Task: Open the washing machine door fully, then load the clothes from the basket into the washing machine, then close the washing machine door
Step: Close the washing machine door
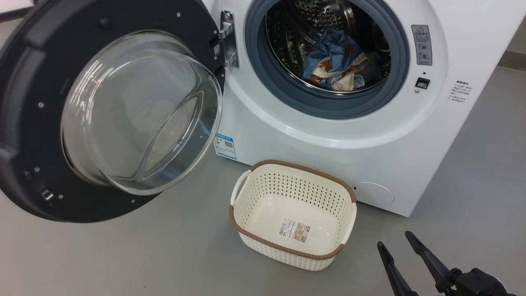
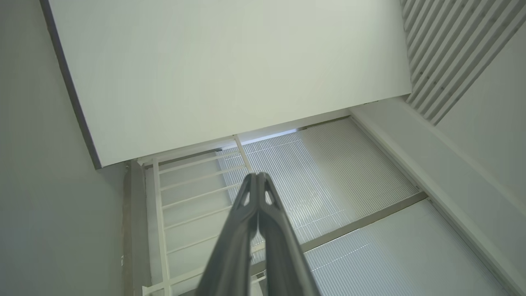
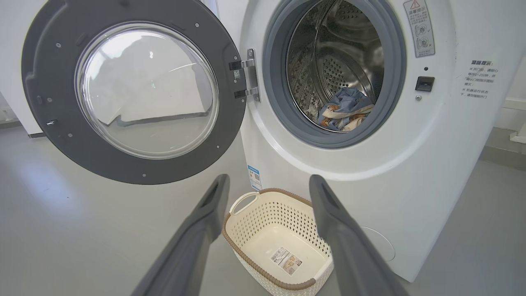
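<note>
The washing machine (image 1: 328,135) (image 3: 411,164) stands with its door (image 1: 24,123) (image 3: 135,164) swung wide to the left. Light-blue clothes (image 1: 335,61) (image 3: 343,111) with orange bears lie inside the steel drum. The cream basket (image 1: 294,213) (image 3: 279,242) sits on the floor before the machine, with just a paper label on its bottom. My right gripper (image 1: 394,240) (image 3: 267,185) is open with nothing between its fingers, low at the right of the basket. My left gripper (image 2: 257,176) is shut, pointing up at a ceiling and wall panels.
Grey floor (image 1: 123,255) lies in front of the machine and under the open door. A round cap (image 1: 374,193) sits low on the machine's front. A wall skirting (image 3: 509,135) runs at the right.
</note>
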Motion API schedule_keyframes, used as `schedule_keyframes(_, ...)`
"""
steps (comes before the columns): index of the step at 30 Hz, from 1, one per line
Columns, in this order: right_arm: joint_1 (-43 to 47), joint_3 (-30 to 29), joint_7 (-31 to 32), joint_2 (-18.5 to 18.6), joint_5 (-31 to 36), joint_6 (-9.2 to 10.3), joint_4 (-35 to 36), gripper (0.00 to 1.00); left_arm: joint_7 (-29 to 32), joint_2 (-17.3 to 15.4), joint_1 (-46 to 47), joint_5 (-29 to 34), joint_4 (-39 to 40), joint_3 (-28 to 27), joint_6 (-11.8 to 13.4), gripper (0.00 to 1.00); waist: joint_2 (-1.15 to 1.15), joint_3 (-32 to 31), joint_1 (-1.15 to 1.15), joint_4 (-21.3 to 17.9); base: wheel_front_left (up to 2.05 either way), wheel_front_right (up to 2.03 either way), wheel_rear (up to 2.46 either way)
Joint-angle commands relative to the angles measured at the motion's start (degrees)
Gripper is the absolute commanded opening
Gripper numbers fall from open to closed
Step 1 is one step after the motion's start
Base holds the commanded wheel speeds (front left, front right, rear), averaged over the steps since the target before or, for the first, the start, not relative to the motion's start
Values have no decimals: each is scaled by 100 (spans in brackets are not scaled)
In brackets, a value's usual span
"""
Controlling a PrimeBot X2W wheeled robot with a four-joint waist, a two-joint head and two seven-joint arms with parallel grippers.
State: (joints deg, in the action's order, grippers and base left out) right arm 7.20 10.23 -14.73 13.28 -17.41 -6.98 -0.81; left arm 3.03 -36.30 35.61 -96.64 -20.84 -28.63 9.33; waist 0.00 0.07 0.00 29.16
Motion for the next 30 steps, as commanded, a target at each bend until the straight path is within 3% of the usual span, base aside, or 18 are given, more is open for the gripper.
schedule_keyframes(1,-20,80,-27,141,-15,-51,178,100,54,-437,208,46,-79,-40,21,0,0,45,0,3,0,0,0)
schedule_keyframes(8,83,-44,-27,262,14,-51,297,100,559,-494,165,173,-611,442,-27,0,0,172,0,9,0,0,0)
schedule_keyframes(20,148,-132,-27,429,22,-51,498,100,1761,-637,-112,459,-874,1451,154,0,0,389,0,-161,0,0,0)
schedule_keyframes(30,89,-122,-27,670,-30,-51,654,100,1936,-541,-367,538,-766,1643,232,0,0,725,0,-390,0,0,0)
